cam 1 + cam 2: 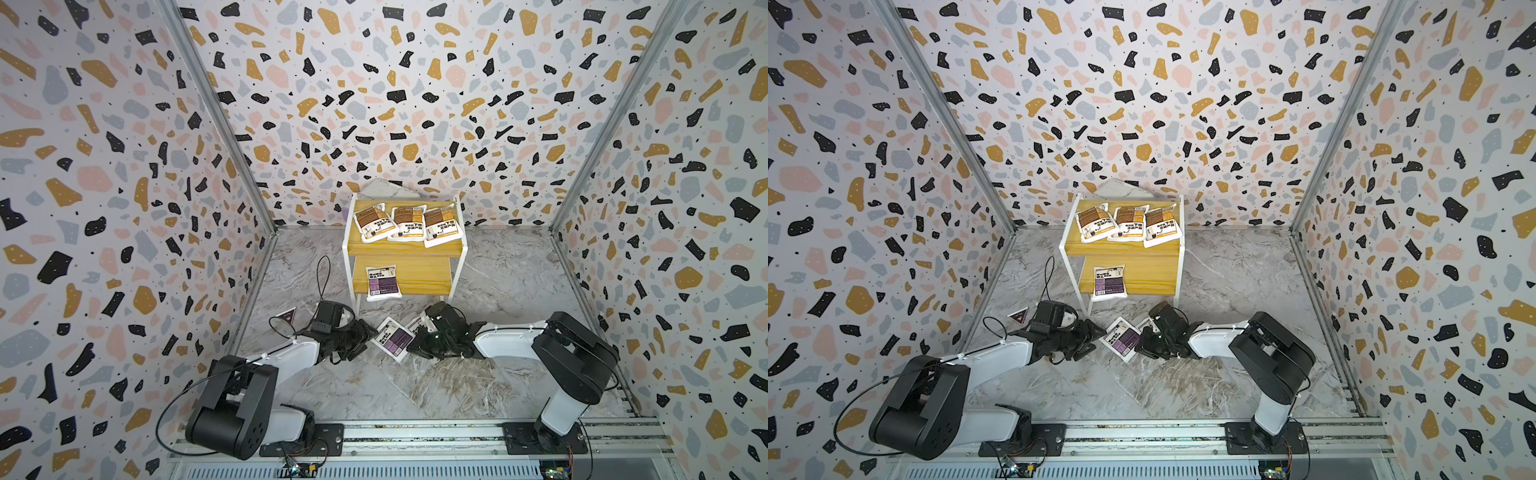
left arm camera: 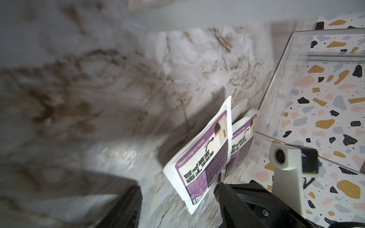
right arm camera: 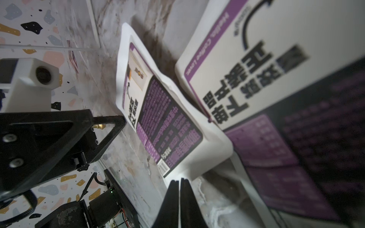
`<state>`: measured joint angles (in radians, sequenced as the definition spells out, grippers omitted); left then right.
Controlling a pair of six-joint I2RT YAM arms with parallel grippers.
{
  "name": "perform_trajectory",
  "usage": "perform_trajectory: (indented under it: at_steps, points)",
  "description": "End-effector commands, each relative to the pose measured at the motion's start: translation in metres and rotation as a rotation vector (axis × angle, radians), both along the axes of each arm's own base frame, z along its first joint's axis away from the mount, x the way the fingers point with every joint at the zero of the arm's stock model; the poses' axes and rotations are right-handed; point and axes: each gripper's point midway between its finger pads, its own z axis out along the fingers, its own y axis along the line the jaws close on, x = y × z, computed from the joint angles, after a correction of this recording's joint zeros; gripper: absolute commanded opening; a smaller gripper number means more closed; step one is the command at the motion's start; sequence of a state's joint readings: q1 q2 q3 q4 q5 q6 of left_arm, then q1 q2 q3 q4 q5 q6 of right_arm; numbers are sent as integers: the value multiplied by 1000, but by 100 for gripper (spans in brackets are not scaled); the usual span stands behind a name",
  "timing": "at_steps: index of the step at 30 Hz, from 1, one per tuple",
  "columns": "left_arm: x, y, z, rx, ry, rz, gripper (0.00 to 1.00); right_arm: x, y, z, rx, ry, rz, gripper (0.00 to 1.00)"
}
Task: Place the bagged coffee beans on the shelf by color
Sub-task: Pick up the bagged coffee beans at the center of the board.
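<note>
The shelf [image 1: 457, 249] stands at the back with three brown-panel pouches [image 1: 409, 222] on its upper board and one purple pouch [image 1: 383, 284] on the lower board. Two more purple bagged coffee beans lie on the marble floor between my arms. One purple pouch [image 1: 392, 338] [image 2: 199, 158] sits tilted, one edge raised. My right gripper [image 1: 413, 338] [image 3: 180, 182] is shut on its white corner. The second purple pouch [image 1: 415, 323] [image 3: 276, 79] is partly hidden under that arm. My left gripper [image 1: 368, 332] [image 2: 177, 199] is open, with the tilted pouch's near corner between its fingers [image 2: 128, 203].
A grey slab [image 1: 388, 191] leans behind the shelf. The shelf's white front legs [image 1: 353, 299] stand just beyond both grippers. A black cable loop [image 1: 323, 274] rises over the left wrist. A triangular sticker [image 1: 286, 318] sits on the floor near the left wall. Patterned walls enclose three sides.
</note>
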<state>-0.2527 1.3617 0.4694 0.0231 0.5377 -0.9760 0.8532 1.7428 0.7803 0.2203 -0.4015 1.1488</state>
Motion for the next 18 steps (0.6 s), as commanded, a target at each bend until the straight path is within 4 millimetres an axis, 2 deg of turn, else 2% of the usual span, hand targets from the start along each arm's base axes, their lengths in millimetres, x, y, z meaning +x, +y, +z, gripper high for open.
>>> perform_trajectory:
  at_steps: [1, 8, 11, 15, 18]
  points:
    - [12, 1, 0, 10, -41, -11, 65, 7, 9, 6, 25, -24, -15, 9]
    - [14, 1, -11, 3, -25, -25, 63, -2, 2, -11, -14, 10, -22, 8]
    - [14, -1, -15, -12, -22, -31, 56, -7, -1, -16, -24, 22, -25, 8]
    - [17, -4, -19, -28, -19, -38, 53, -8, -3, -19, -30, 28, -26, 8]
    - [19, -7, -22, -44, -21, -45, 45, -9, -3, -20, -33, 32, -23, 8]
